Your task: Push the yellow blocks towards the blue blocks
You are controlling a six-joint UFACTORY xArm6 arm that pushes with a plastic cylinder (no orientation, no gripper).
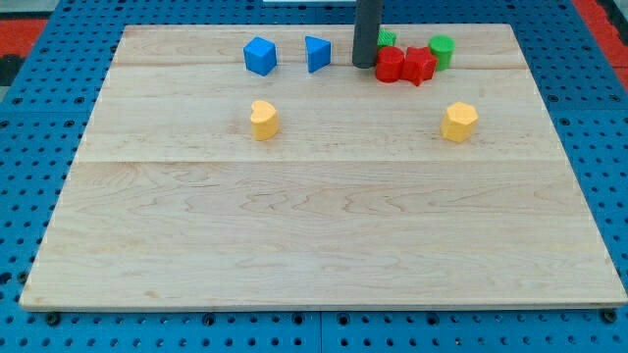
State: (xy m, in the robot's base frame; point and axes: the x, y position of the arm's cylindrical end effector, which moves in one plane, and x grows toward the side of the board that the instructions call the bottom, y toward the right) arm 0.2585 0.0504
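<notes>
Tip: my tip (364,66) is moving bare, touching the red blocks (403,65).
Risk: sweeping out could scatter them toward the yellow hexagonal block (458,122).

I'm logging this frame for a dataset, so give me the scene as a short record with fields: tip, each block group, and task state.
tip: my tip at the view's top, just left of the red blocks, right of the blue ones
blue blocks: cube and wedge, top left of centre
yellow blocks: left one below the blue cube; right one far right
red blocks: two, touching
green blocks: two behind the reds
task state: yellows not yet at the blues
</notes>
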